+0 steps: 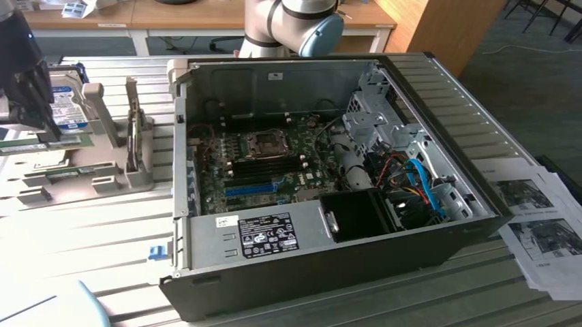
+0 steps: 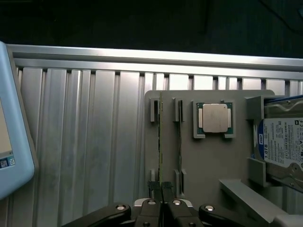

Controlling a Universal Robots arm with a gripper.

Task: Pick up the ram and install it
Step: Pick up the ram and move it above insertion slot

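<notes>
**Gripper pinched on the ram at the parts holder**

Closest to my wrist camera is the gripper [image 2: 161, 193]. Its two dark fingers [image 2: 153, 189] are drawn in to a narrow gap and pinch the thin green edge of the ram [image 2: 160, 142]. The ram stands on edge and runs straight out ahead of the fingertips, in line with the notched brackets of the grey holder [image 2: 213, 165]. I cannot tell whether it has cleared those brackets.

Just beside the tool, parallel to the gripped stick, a second stick [image 2: 180, 142] sits in the next pair of brackets. Further out on that same side a square processor chip [image 2: 214, 118] lies flat in its recess, and past it is a hard drive [image 2: 284, 142] with a blue-white label. On the tool's other side, well apart, a light-blue device [image 2: 12, 118] rests on the ribbed metal table [image 2: 85, 142].

In the exterior view the gripper [image 1: 41, 133] hangs over the holder at that view's left, with the green ram [image 1: 65, 142] directly under it. The open computer case [image 1: 318, 272] lies well away from the tool, toward that view's right, with its motherboard [image 1: 264, 163] exposed. Printed papers [image 1: 536, 225] lie beyond the case.
</notes>
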